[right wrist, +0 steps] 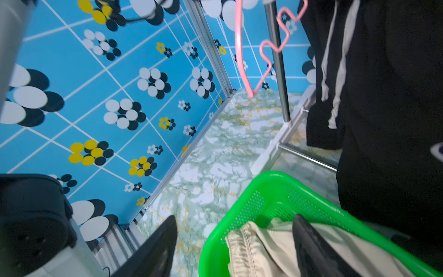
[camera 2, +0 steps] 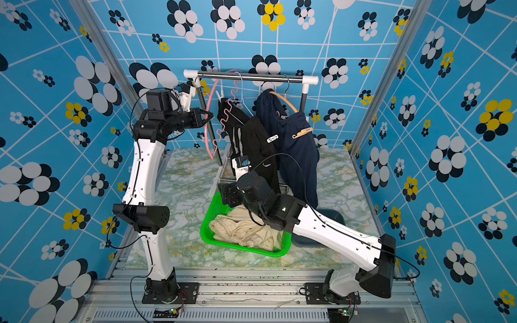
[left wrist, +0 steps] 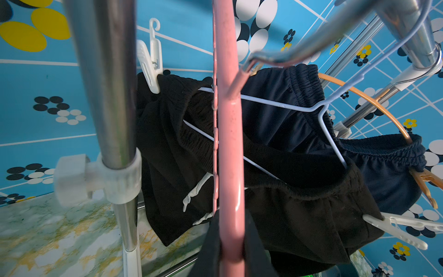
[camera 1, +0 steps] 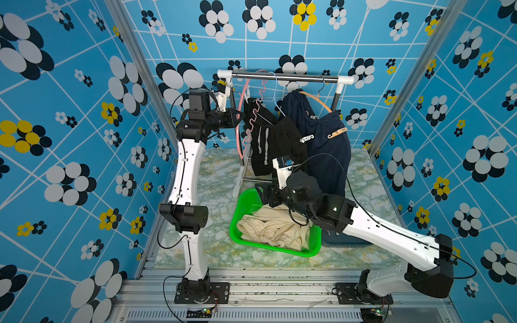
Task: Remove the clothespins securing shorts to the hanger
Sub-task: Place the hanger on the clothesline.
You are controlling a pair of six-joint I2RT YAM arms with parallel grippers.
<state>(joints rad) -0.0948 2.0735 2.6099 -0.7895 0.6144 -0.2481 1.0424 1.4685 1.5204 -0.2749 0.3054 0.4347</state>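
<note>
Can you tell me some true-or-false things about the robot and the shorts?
1. The beige shorts lie in the green basket. True.
2. The right gripper is pinching a clothespin. False: it is open and empty, over the basket.
3. The left gripper is shut on the pink hanger. True.
4. The navy shorts hang from the pink hanger. False: they hang from the orange hanger.
5. No clothespin is on the black shorts. False: a white clothespin clips them.
</note>
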